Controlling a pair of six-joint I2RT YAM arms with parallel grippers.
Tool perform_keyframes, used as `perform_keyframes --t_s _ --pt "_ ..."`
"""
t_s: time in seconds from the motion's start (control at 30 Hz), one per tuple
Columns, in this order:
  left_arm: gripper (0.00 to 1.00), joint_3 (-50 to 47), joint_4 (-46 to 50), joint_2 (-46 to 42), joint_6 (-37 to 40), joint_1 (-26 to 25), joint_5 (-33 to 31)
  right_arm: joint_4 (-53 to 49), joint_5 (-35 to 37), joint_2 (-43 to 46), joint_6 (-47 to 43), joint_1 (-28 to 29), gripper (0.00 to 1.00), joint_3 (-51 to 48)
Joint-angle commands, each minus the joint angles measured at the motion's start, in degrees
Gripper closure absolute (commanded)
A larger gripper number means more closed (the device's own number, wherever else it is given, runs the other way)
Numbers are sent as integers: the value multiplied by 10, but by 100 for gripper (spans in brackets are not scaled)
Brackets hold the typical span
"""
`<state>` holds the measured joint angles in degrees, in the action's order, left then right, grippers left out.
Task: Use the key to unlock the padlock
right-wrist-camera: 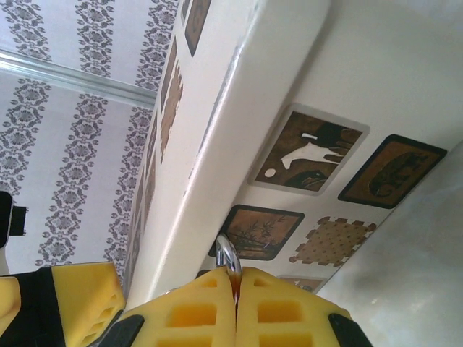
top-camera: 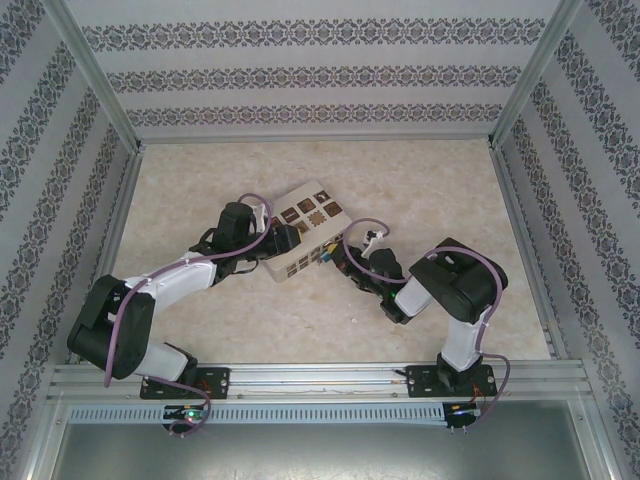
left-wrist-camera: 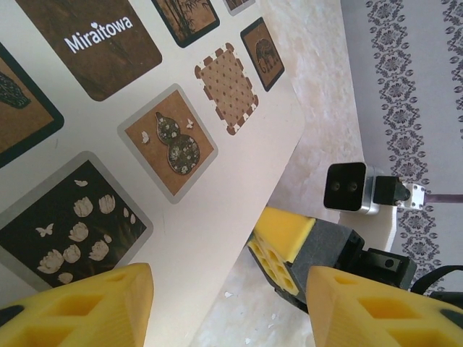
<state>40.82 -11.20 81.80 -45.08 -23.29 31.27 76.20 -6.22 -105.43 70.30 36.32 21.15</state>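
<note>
Here, right fingers (right-wrist-camera: pixel 282 311) pinch padlock (right-wrist-camera: pixel 226 253) (silver loop) beside white box (right-wrist-camera: pixel 239 108).

The box (top-camera: pixel 308 236) lies on the surface (top-camera: pixel 430 190) near its middle, behind the two arm bases. The left gripper (top-camera: pixel 283 241) sits at the box's left end and the right gripper (top-camera: pixel 342 262) at its near right side. The padlock (top-camera: pixel 325 254) lies between the right gripper and the box wall. Its metal loop (right-wrist-camera: pixel 226 253) pokes out from between that gripper's pressed-together fingers (right-wrist-camera: pixel 282 311), just beside the box's edge. Walls (top-camera: pixel 300 70) stand left, right and behind.
</note>
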Motion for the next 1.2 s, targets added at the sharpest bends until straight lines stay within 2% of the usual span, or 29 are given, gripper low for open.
perform_keyframes --t_s 0.0,0.17,0.53,0.87,1.17 --pt "41 -26 41 -6 -19 -11 -1 31 15 21 -9 -5 100 -11" --pt "39 -34 23 -38 -27 -11 -11 29 19 35 -17 -9 100 -29" --pt "35 -31 81 -134 1 3 -54 -4 22 84 -38 -17 100 -56" --pt "25 -49 157 -245 49 34 -149 -33 18 111 -54 -23 100 -61" --pt "12 -53 238 -351 138 52 -241 -80 13 147 -77 -27 100 -64"
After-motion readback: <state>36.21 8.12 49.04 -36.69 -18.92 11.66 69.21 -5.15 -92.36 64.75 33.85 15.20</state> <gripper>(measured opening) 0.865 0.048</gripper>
